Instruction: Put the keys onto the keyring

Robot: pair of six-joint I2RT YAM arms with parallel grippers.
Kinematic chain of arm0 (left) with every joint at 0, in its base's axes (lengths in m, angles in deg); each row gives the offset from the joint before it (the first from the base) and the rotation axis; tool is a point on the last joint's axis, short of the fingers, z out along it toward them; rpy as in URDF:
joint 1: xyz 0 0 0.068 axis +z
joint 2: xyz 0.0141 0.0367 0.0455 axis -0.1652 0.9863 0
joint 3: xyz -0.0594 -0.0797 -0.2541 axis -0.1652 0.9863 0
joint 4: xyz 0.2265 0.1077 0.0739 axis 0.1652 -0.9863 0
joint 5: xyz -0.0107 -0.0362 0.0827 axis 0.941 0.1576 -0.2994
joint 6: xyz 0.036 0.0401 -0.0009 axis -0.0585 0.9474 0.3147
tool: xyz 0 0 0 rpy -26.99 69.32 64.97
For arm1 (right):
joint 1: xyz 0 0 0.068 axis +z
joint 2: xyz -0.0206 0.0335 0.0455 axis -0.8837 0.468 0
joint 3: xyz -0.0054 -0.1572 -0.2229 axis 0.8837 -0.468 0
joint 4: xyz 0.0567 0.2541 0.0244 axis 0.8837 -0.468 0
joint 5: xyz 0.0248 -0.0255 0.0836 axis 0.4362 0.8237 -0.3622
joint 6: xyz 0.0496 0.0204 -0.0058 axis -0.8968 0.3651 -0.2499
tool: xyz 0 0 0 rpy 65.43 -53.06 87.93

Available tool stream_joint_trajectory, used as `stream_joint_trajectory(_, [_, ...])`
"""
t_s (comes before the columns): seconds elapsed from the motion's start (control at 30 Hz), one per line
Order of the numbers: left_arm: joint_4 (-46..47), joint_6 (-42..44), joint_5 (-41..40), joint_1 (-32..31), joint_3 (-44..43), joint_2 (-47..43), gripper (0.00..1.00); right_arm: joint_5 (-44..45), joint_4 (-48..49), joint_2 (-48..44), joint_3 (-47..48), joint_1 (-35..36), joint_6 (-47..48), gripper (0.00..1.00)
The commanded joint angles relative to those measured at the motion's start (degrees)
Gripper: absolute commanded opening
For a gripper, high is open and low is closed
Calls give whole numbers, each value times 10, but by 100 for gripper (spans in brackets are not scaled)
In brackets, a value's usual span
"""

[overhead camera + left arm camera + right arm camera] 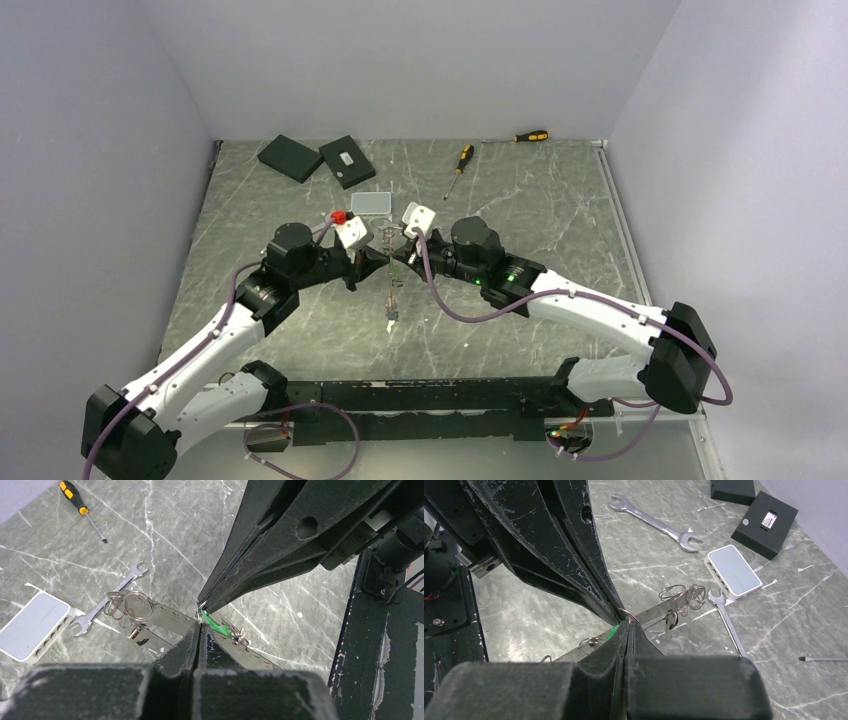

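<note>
Keys first: one with a green tag (216,622) sits right where the two tool tips meet, beside a small wire ring (200,610) caught at that point. The left tool (200,629) and the right tool (628,626) are both closed, tip against tip above the table (560,230); which of them pinches the ring I cannot tell. Two black boxes (290,158) lie near the far edge, left of centre, both shut (contents hidden). The wrist views show a perforated metal strip (167,617) under the tips, with a cluster of loose wire rings (127,605) on it; from the top camera these are barely readable. The right wrist view shows two wrenches (654,522), the left wrist view only one. Only the top camera shows both screwdrivers (459,165) whole.
</note>
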Motion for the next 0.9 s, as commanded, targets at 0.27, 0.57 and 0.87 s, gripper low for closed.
stream_joint_trajectory(0.27, [10,11,25,-8,-18,-17,0,17,8,-31,20,-19,-2,0])
stream_joint_trajectory(0.57, [7,11,24,-10,-21,-11,0,-45,-31,-16,58,-18,7,0])
stream_joint_trajectory(0.87, [5,10,21,-10,-22,-12,0,-44,-33,-5,66,-18,6,0])
